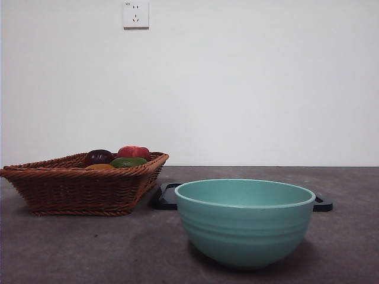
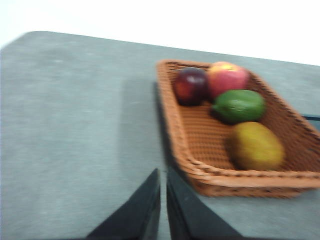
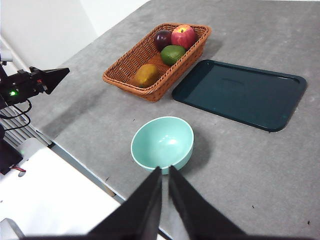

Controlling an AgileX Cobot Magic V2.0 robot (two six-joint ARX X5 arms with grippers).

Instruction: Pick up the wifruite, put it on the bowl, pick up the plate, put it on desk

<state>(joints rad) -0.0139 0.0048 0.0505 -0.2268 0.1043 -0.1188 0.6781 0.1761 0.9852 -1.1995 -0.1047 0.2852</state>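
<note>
The wifruite (image 2: 257, 146), a dull orange-brown oval, lies in the wicker basket (image 2: 200, 150) at its near end, and also shows in the front view (image 1: 99, 167) and the right wrist view (image 3: 146, 75). My left gripper (image 2: 163, 172) hangs shut and holds nothing, above the desk (image 2: 75, 125) beside the basket's corner. The mint-green bowl (image 1: 245, 222) stands empty at the front. My right gripper (image 3: 165, 170) is shut, high above the desk, short of the bowl (image 3: 162, 142). The plate (image 3: 240, 92), a dark rectangular tray, lies flat behind the bowl. Neither arm shows in the front view.
A dark purple fruit (image 2: 190, 86), a red apple (image 2: 227, 77) and a green fruit (image 2: 240, 106) share the basket (image 1: 77, 186). The plate's edge (image 1: 167, 198) peeks out behind the bowl. The left arm (image 3: 35, 82) reaches in past the desk's edge.
</note>
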